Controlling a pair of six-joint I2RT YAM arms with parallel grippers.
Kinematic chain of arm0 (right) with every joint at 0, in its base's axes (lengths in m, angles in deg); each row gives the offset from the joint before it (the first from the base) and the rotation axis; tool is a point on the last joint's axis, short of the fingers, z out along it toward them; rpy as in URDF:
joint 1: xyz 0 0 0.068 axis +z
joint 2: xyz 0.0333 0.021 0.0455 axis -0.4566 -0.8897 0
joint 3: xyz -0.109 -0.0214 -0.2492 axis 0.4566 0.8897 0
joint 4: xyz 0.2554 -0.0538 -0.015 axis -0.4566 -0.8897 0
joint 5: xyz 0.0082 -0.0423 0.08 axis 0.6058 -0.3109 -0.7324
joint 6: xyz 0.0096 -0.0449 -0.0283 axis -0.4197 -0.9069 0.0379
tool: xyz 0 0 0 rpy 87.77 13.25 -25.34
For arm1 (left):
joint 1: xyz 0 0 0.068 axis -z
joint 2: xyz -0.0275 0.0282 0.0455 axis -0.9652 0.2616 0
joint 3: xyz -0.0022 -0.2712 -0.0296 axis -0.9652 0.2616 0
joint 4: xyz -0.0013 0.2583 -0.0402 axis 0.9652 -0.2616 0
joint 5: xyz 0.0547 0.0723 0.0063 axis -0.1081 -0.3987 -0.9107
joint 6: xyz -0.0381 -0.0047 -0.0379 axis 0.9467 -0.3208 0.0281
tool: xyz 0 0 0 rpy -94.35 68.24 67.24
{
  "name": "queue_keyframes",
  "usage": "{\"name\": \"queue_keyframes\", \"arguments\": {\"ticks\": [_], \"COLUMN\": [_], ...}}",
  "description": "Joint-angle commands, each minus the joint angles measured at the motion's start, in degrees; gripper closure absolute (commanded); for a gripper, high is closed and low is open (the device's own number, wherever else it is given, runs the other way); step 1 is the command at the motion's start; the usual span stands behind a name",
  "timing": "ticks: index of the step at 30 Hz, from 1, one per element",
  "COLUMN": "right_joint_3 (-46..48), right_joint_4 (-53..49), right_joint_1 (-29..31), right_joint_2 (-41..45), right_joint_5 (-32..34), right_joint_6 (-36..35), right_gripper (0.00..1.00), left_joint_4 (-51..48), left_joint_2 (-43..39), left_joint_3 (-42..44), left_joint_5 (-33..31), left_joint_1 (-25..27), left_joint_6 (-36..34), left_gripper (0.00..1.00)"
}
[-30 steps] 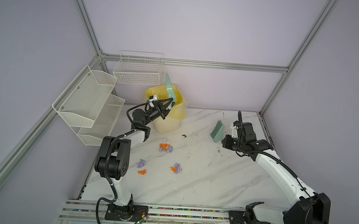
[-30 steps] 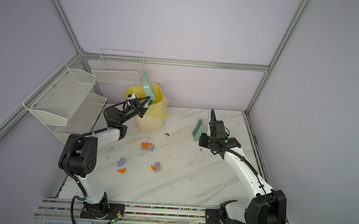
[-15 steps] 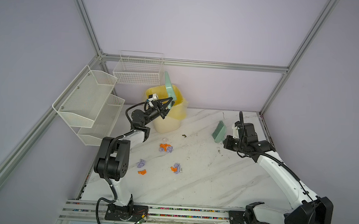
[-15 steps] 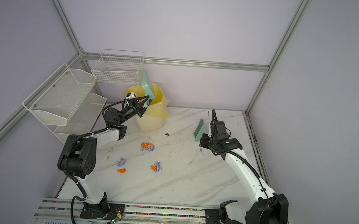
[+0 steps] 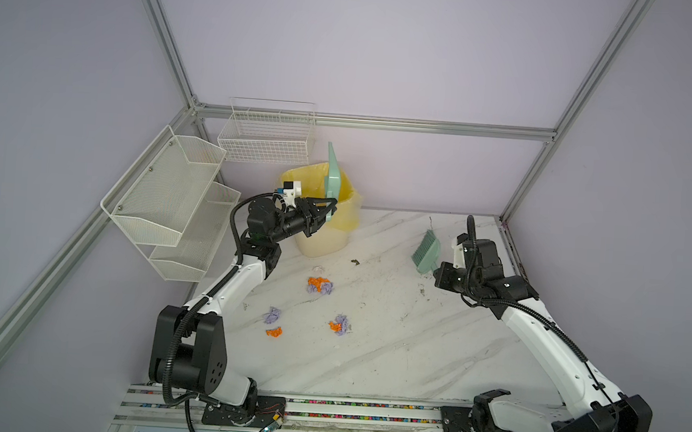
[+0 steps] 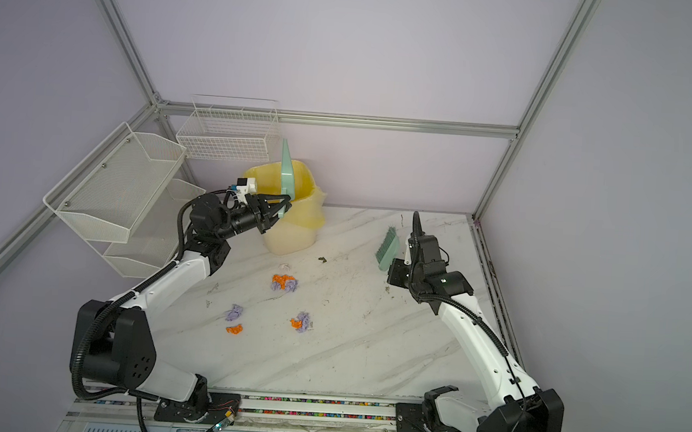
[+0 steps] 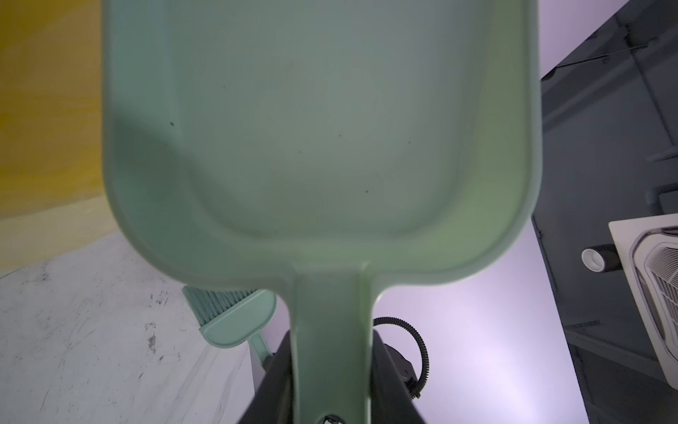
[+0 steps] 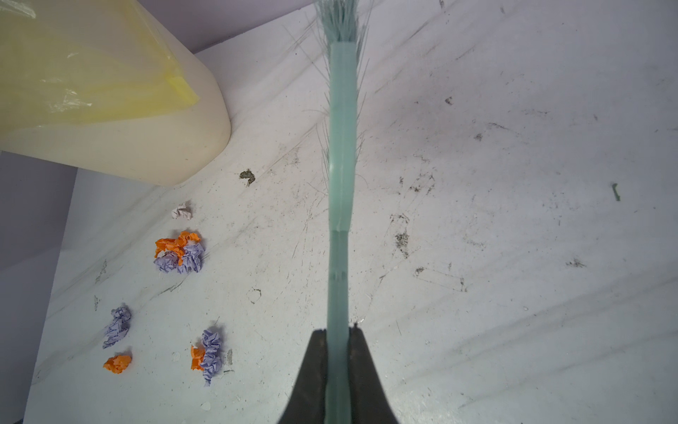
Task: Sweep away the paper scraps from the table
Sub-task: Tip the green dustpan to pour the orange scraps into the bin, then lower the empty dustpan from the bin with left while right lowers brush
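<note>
Orange and lavender paper scraps lie on the table (image 5: 410,346) in loose clusters: one group (image 5: 319,285) (image 8: 178,251) near the bin, another (image 5: 338,325) (image 6: 302,322) nearer the front, plus a single lavender wad (image 5: 272,315) and an orange one (image 5: 274,332). My left gripper (image 5: 330,207) (image 7: 330,341) is shut on the handle of the mint-green dustpan (image 5: 332,174) (image 7: 330,128), which stands on edge over the bin's rim with its pan empty. At the right, my right gripper (image 5: 436,271) (image 8: 337,332) is shut on the green brush (image 5: 426,252) (image 8: 342,147), held above the table.
A cream bin with a yellow liner (image 5: 326,232) (image 8: 110,110) stands at the back left. White wire baskets (image 5: 170,196) hang on the left wall and another (image 5: 266,136) on the back wall. A dark speck (image 5: 354,262) and a pale wad (image 5: 318,268) lie near the bin.
Almost nothing. The dustpan's top edge has leaned slightly to the right over the bin, and the right arm has shifted a touch to the right. Both grips are unchanged.
</note>
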Motion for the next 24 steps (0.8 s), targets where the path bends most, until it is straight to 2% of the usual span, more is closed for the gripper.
{"name": "queue_keyframes", "arguments": {"ticks": [1, 5, 12, 24], "right_joint_3": [0.93, 0.98, 1.65, 2.23], "right_joint_4": [0.80, -0.27, -0.65, 1.84], "right_joint_1": [-0.04, -0.06, -0.05, 0.05], "right_joint_2": [1.44, 1.80, 2.97, 3.24], "right_joint_5": [-0.78, -2.19, -4.73, -13.52], "right_joint_6": [-0.94, -2.16, -3.64, -2.72], "right_gripper": [1.00, 1.00, 1.00, 1.00], "left_joint_4": [-9.14, -16.50, -35.23, -51.47], "left_joint_2": [-3.13, -5.53, -8.74, -14.42], "left_joint_3": [-1.54, -2.98, -8.61, -9.72], "left_joint_5": [-1.96, -4.30, -11.07, -14.21], "left_joint_1": [1.27, 3.14, 6.88, 8.89], "left_joint_6": [-8.53, -13.44, -25.89, -40.22], "left_gripper": [0.87, 0.87, 0.87, 0.86]}}
